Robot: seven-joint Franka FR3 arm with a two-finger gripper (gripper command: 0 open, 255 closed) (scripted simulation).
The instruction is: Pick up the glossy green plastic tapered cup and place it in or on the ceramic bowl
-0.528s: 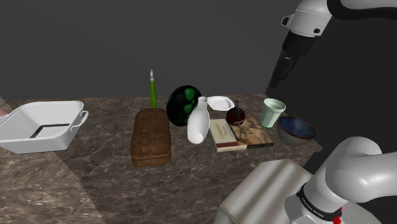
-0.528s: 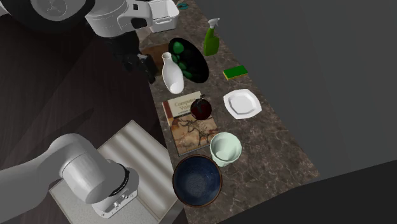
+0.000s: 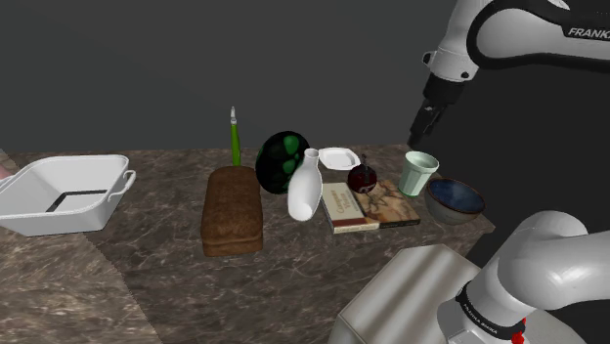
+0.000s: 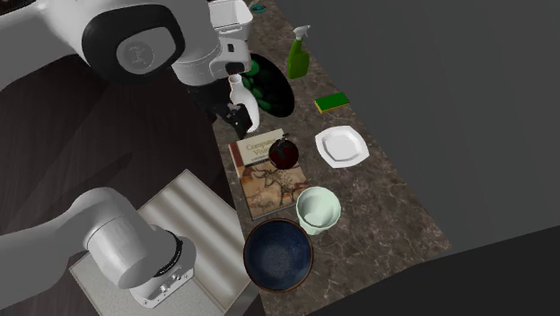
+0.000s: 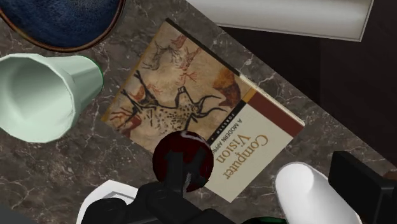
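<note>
Over at the shoulder view's right end of the marble counter (image 3: 313, 256), the cup (image 3: 420, 174) stands upright, mouth up. It looks pale mint to me, not a deep green. It sits just beside the far corner of the book (image 3: 370, 205). The dark blue bowl (image 3: 455, 199) is close on its other side, a bit nearer the stand (image 3: 411, 293). I can't tell if cup and bowl actually touch.

The gripper (image 3: 420, 125) hangs in the air over the book, well apart from the cup and touching nothing. In the wrist view its black fingers (image 5: 359, 184) are spread, with nothing pinched between them.

A dark red round thing (image 3: 362, 180) rests on the book. A white vase (image 3: 305, 186) stands just off the book on the shoulder view's left. Further left there's a brown loaf (image 3: 233, 209), then a white tray (image 3: 64, 193) at the end.

Behind the vase a black plate with green blobs (image 3: 282, 161) stands on edge. A green spray bottle (image 3: 235, 137) and a small white plate (image 3: 337, 157) sit along the far side, and a green sponge (image 4: 334, 101) lies there too.
</note>
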